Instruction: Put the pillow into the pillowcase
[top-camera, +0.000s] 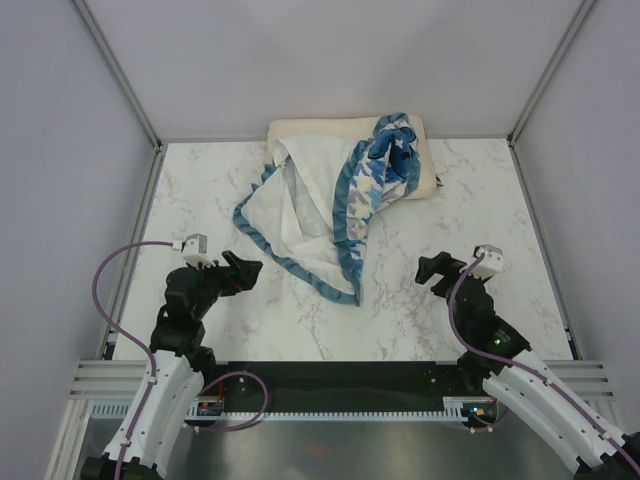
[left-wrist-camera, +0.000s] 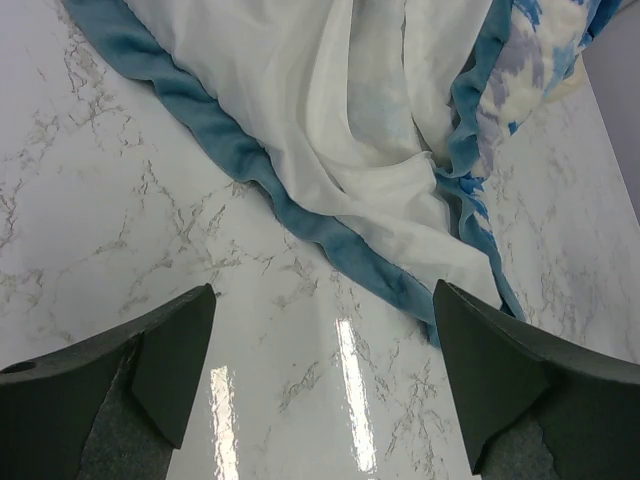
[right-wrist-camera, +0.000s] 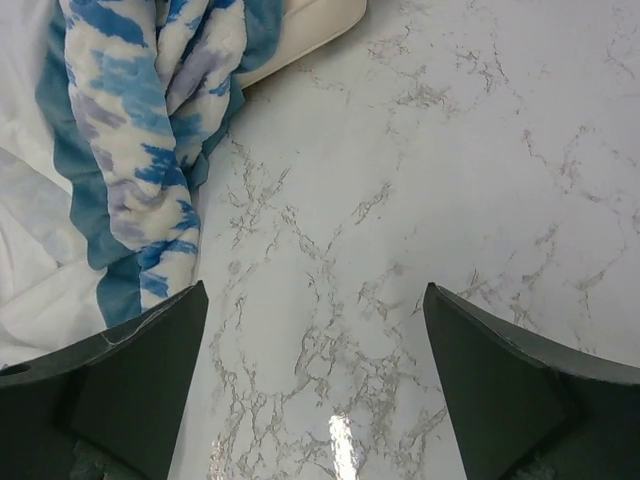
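Observation:
The cream pillow (top-camera: 310, 132) lies at the back middle of the table, mostly covered by the pillowcase (top-camera: 320, 205). The pillowcase is crumpled, white inside up, with a blue ruffled edge and a blue patterned bunch at its right. It also shows in the left wrist view (left-wrist-camera: 330, 130) and the right wrist view (right-wrist-camera: 130, 140), where a corner of the pillow (right-wrist-camera: 310, 30) peeks out. My left gripper (top-camera: 244, 271) is open and empty, just left of the pillowcase's near tip. My right gripper (top-camera: 432, 270) is open and empty, to its right.
The marble table (top-camera: 420, 320) is framed by grey walls and metal posts at the back corners (top-camera: 158, 145). A black rail (top-camera: 330, 375) runs along the near edge between the arm bases.

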